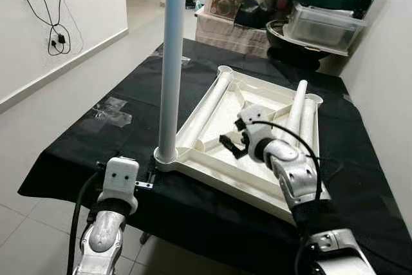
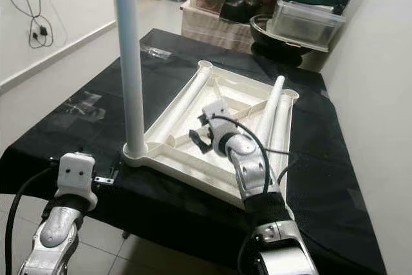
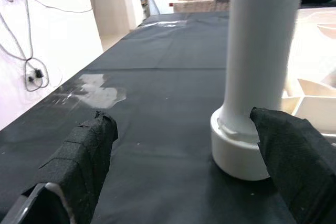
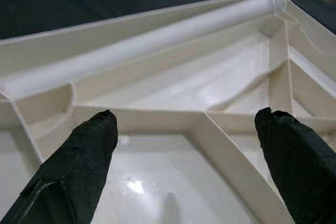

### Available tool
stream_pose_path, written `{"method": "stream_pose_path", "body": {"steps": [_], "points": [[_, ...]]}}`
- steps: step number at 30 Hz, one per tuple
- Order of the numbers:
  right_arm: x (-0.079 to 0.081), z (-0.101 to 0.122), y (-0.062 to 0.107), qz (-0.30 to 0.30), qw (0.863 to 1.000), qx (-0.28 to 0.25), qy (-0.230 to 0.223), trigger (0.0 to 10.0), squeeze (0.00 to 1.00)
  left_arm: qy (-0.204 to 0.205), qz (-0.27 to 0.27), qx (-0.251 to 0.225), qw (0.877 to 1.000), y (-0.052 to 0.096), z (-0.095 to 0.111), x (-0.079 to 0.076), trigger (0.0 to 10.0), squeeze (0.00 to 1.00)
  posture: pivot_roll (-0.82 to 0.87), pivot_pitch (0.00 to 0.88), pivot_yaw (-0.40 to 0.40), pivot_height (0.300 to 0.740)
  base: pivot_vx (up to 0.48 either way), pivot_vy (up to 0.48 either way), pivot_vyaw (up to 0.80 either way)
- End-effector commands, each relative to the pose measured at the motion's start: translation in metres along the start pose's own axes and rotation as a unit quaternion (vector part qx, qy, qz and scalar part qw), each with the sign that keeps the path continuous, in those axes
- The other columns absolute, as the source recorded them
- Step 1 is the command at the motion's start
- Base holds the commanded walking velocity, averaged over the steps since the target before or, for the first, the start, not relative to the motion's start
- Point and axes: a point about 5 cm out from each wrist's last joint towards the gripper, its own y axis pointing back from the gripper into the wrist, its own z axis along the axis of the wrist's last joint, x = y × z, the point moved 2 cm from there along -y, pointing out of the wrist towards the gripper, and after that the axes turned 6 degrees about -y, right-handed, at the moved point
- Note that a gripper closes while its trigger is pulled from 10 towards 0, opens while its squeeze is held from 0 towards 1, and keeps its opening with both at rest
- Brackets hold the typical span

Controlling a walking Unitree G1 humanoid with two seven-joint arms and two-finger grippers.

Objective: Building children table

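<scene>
On a black-draped worktop point(image 1: 122, 140) in a white-walled room, storage boxes point(image 1: 322, 24) stacked at 12 o'clock. Upside-down cream tabletop point(image 1: 257, 111) at centre, ribbed underside up; one leg point(image 1: 172, 62) upright in its 7 o'clock corner, others lying inside. Left pincer point(image 3: 184, 166) open beside that socket; right pincer point(image 4: 186, 166) open above the ribs.

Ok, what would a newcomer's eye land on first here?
The white table leg standing upright in the near left corner socket of the upturned tabletop, on the black cloth. Next, the right gripper with open jaws over the tabletop's ribbed underside, where loose legs lie.
</scene>
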Motion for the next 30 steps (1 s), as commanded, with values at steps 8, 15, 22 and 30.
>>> {"method": "stream_pose_path", "body": {"steps": [8, 15, 22, 30], "points": [[-0.052, 0.02, 0.012, -0.193, 0.974, -0.097, -0.07, 10.0, 0.0, 0.024, -0.129, -0.043, 0.99, -0.004, 0.016, -0.029, 10.0, 0.0, 0.05, 0.0, -0.121, 0.74, 0.0, 0.0, 0.0], [-0.072, -0.004, 0.024, -0.288, 0.946, -0.073, -0.129, 10.0, 0.0, 0.009, -0.168, -0.04, 0.985, -0.007, 0.012, -0.038, 10.0, 0.0, 0.03, 0.0, -0.107, 0.74, 0.0, 0.0, 0.0], [-0.075, -0.024, 0.021, -0.306, 0.936, -0.03, -0.172, 10.0, 0.0, -0.008, -0.142, -0.036, 0.989, -0.017, 0.01, -0.032, 10.0, 0.0, 0.04, 0.0, -0.112, 0.74, 0.0, 0.0, 0.0], [-0.06, -0.011, 0.015, -0.277, 0.943, -0.058, -0.173, 10.0, 0.0, 0.005, -0.139, -0.031, 0.99, -0.017, 0.009, -0.034, 10.0, 0.0, 0.03, 0.0, -0.111, 0.74, 0.0, 0.0, -0.6]]}}
